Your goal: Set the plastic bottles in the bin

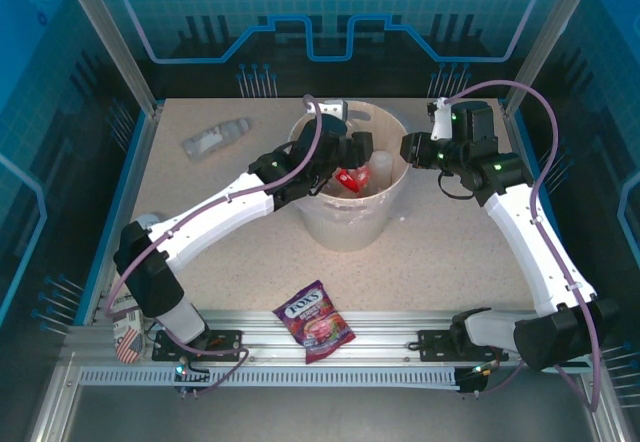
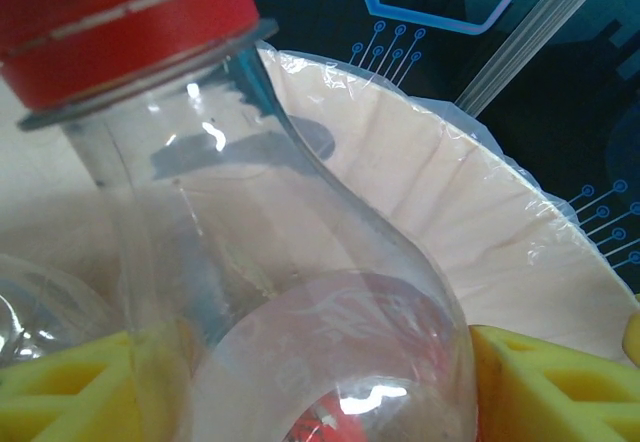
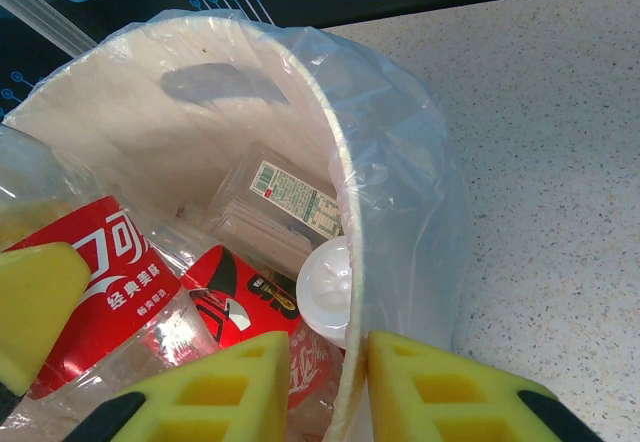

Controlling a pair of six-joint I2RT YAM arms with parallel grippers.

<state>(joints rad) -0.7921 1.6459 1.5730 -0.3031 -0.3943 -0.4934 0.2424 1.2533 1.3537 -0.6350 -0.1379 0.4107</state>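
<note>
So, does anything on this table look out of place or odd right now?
Yes. A purple-red FOX'S candy bag lies at the near edge, overhanging the metal rail. One clear plastic bottle lies on its side at the far left, outside the round cream-white bin.

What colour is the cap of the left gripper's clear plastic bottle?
Red cap, clearest in left wrist view.

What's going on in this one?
The left end effector holds a red-capped bottle over the bin, which already has bottles inside. The right end effector is clamped on the bin's rim, seemingly steadying it. Another clear bottle lies on the table, far left.
</note>
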